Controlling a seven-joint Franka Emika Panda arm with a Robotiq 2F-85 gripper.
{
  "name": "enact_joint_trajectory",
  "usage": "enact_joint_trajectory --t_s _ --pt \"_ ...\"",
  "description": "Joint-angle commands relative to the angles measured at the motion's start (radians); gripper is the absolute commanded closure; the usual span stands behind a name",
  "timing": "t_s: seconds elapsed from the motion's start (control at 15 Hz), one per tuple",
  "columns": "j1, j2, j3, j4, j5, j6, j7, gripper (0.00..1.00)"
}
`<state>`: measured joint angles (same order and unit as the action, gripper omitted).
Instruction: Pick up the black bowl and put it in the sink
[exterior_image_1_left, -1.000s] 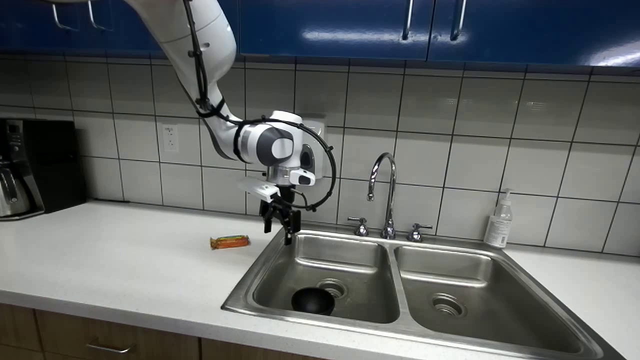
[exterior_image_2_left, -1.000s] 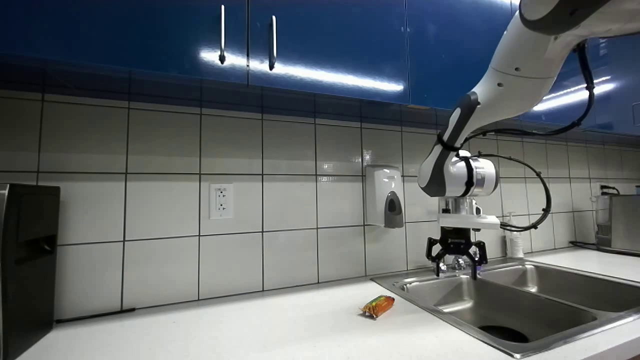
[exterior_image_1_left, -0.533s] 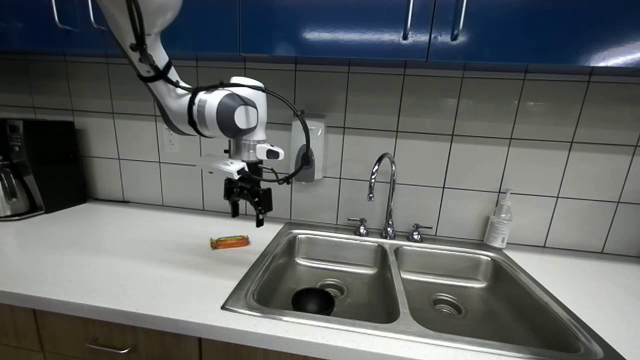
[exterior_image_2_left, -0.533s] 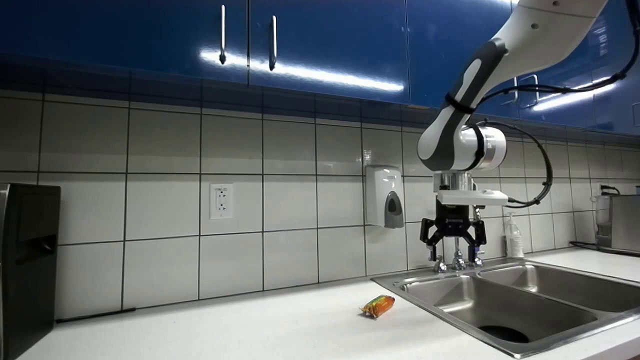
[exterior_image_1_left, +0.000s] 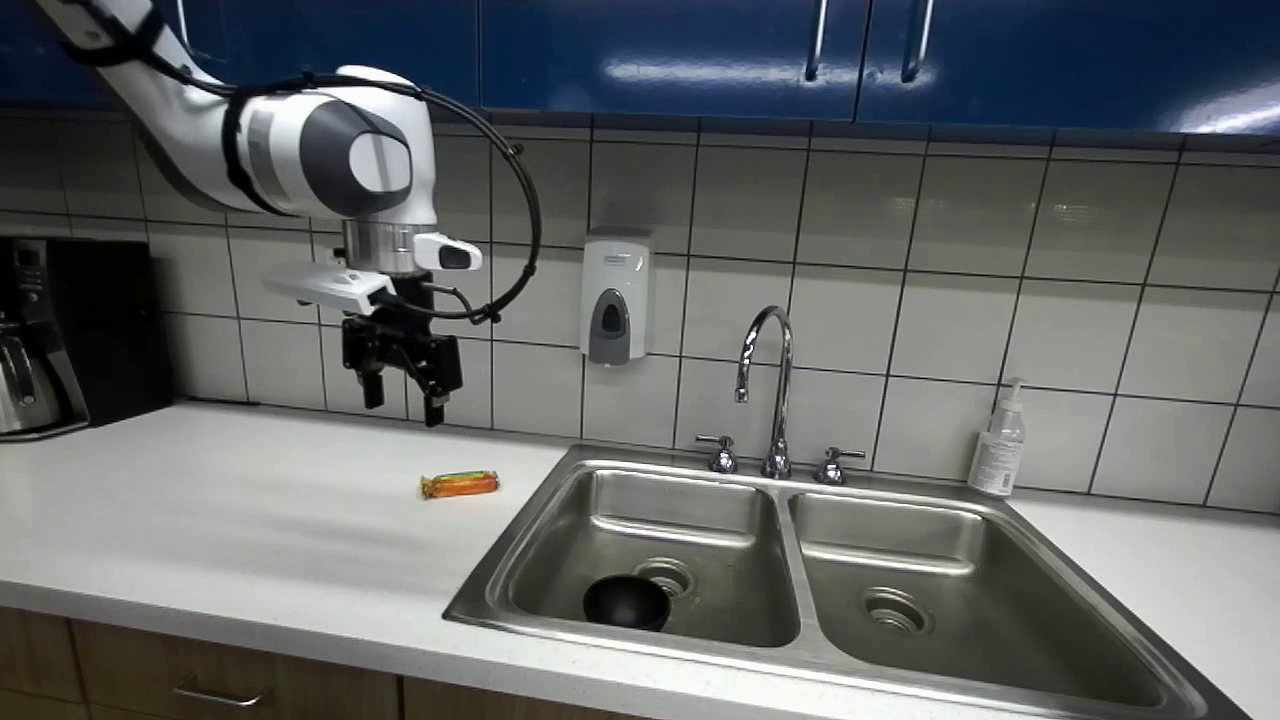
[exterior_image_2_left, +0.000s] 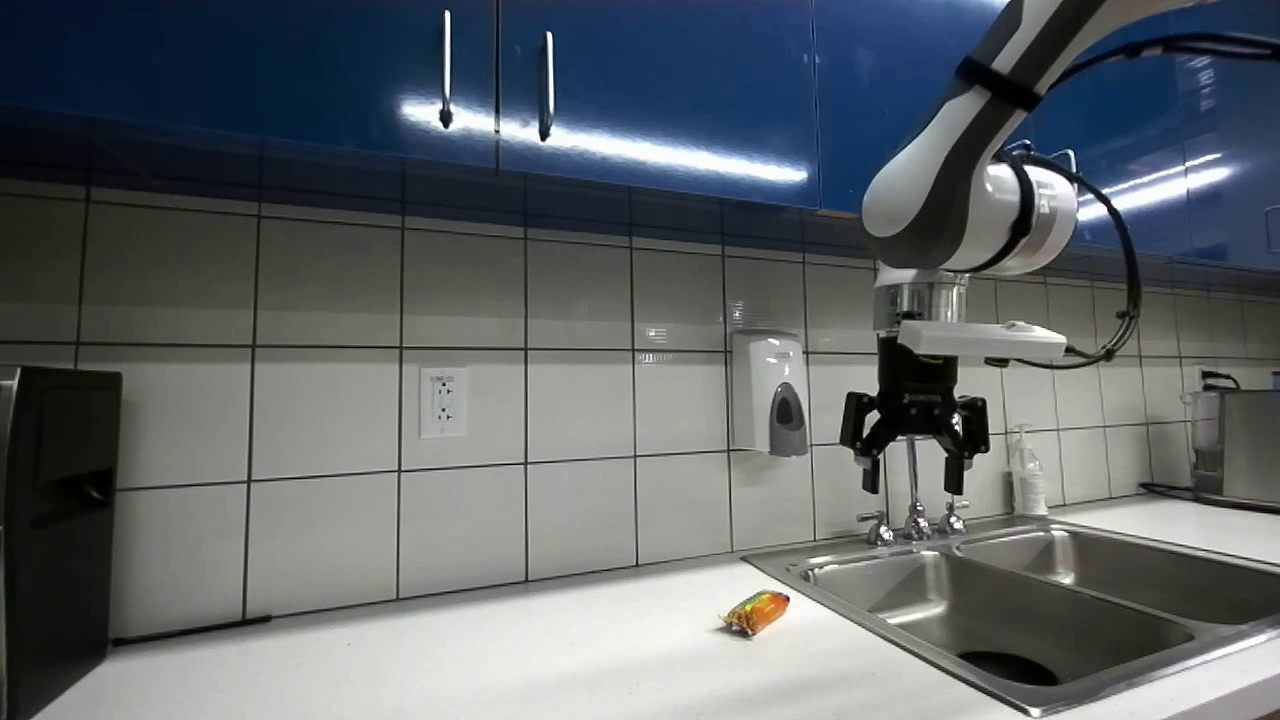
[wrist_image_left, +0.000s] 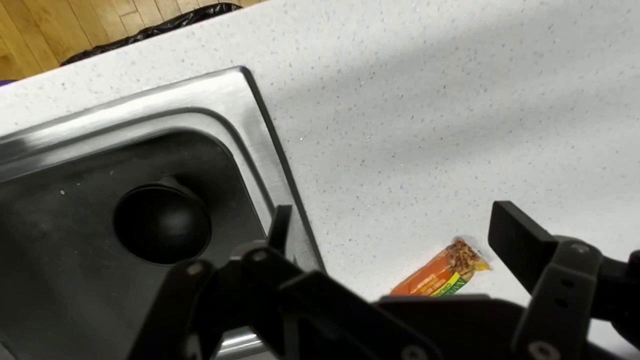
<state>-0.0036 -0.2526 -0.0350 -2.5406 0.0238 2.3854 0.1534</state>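
Observation:
The black bowl (exterior_image_1_left: 626, 602) rests in the sink (exterior_image_1_left: 730, 590), on the floor of the basin nearer the orange snack bar, beside the drain. In an exterior view only a dark part of the bowl (exterior_image_2_left: 1008, 667) shows above the sink's near rim. In the wrist view the bowl (wrist_image_left: 162, 225) lies in the basin, left of the fingers. My gripper (exterior_image_1_left: 404, 400) is open and empty, high above the counter to the side of the sink. It also shows open in an exterior view (exterior_image_2_left: 913, 478) and in the wrist view (wrist_image_left: 395, 225).
An orange snack bar (exterior_image_1_left: 459, 485) lies on the counter beside the sink; in the wrist view it (wrist_image_left: 435, 272) shows between the fingers, below them. A chrome faucet (exterior_image_1_left: 780, 400) and a soap bottle (exterior_image_1_left: 998, 450) stand behind the sink. A soap dispenser (exterior_image_1_left: 615, 300) is on the wall.
My open gripper has risen and moved away from over the sink's edge, leftward in an exterior view, to above the counter. The bowl and the snack bar have not moved.

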Motion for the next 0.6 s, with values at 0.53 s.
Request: enact_joint_trajectory --t_s 0.53 --pt "0.041 -0.241 0.061 -0.138 0.025 -0.076 -0.007 0.00"
